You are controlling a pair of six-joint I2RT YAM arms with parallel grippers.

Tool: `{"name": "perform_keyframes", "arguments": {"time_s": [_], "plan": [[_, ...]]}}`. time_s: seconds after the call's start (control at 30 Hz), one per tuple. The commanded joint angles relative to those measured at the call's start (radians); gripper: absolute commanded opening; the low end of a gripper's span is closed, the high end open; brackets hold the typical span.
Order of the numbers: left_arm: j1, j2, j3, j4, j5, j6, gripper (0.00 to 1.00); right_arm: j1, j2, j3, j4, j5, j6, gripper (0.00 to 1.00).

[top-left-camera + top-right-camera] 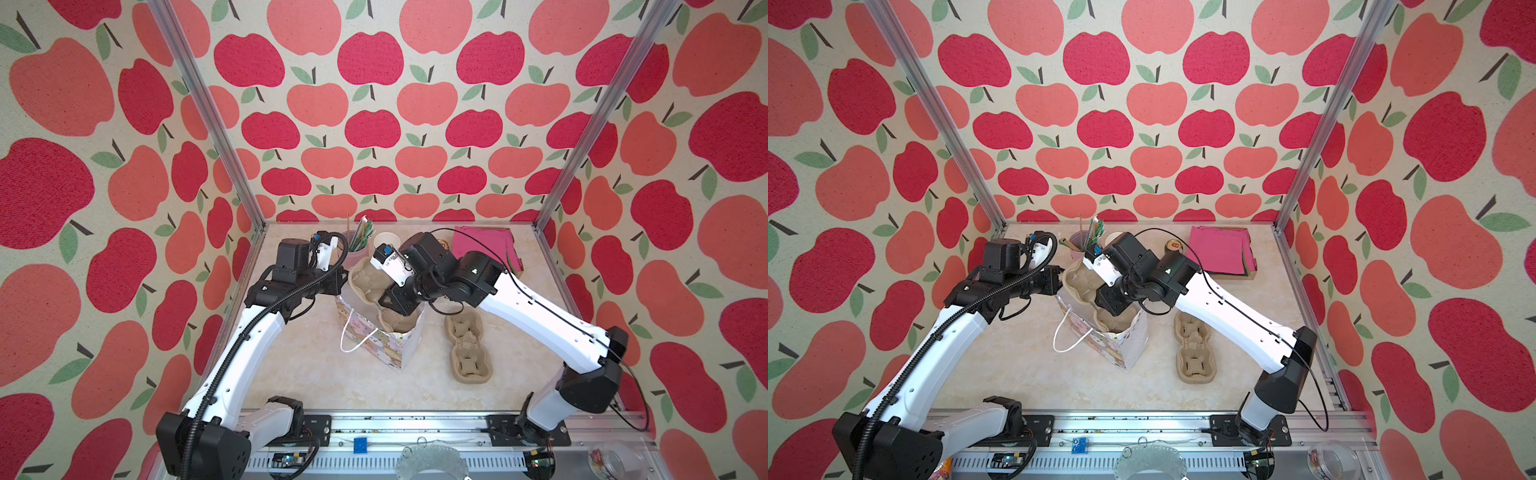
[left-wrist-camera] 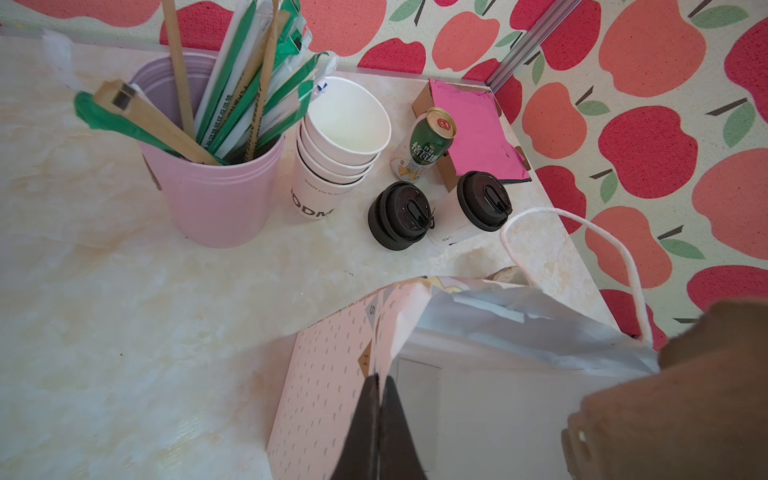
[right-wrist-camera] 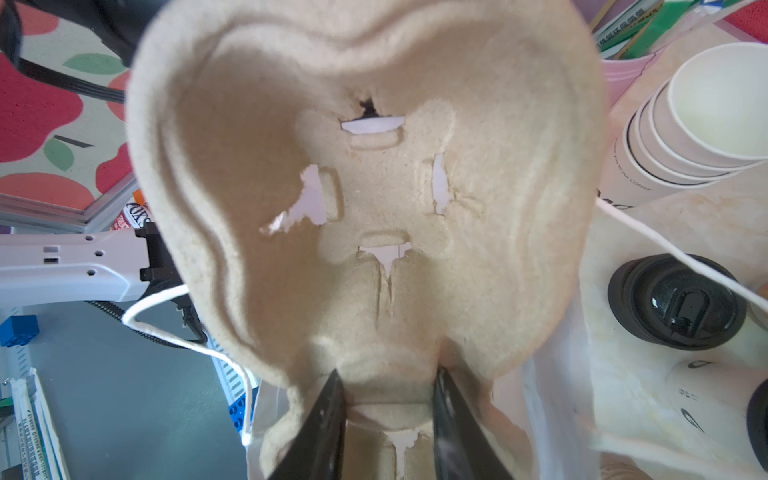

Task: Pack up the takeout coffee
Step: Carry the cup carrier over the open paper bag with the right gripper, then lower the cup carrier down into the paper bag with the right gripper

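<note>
Right wrist view: the right gripper [image 3: 387, 370] pinches the narrow waist of the beige moulded-pulp cup carrier [image 3: 374, 195], jaws partly apart. The carrier sits tilted in the pink patterned paper bag [image 2: 332, 365]. Over there the left gripper [image 2: 381, 378] is clamped tight on the bag's rim. The white paper takeout coffee with black sip lid [image 2: 473, 205] stands on the marble-look table [image 2: 124, 311], outside the bag, near the stack of lidless white cups [image 2: 340, 137].

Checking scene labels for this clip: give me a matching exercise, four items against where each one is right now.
Items: 1 gift bag; 2 pulp carrier; 3 lidded coffees; 4 wrapped straws.
Places: A in the pink tub; B beside the green can; C rim pinched by the left claw; D held by the right claw at the bag's mouth.
Pairs: 1-C, 2-D, 3-B, 4-A.
</note>
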Motion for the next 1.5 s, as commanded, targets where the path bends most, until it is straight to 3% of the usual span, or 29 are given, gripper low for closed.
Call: {"name": "perform_keyframes", "arguments": {"time_s": [0.0,1.47], "plan": [[0.004,-0.027,0.000,-0.026,-0.026,0.033,0.00,0.005,0.037,0.036,-0.080,0.045,-0.031,0.33],[0.004,-0.047,-0.029,-0.020,-0.037,0.062,0.00,0.043,0.404,0.375,-0.418,0.108,-0.050,0.34]]}}
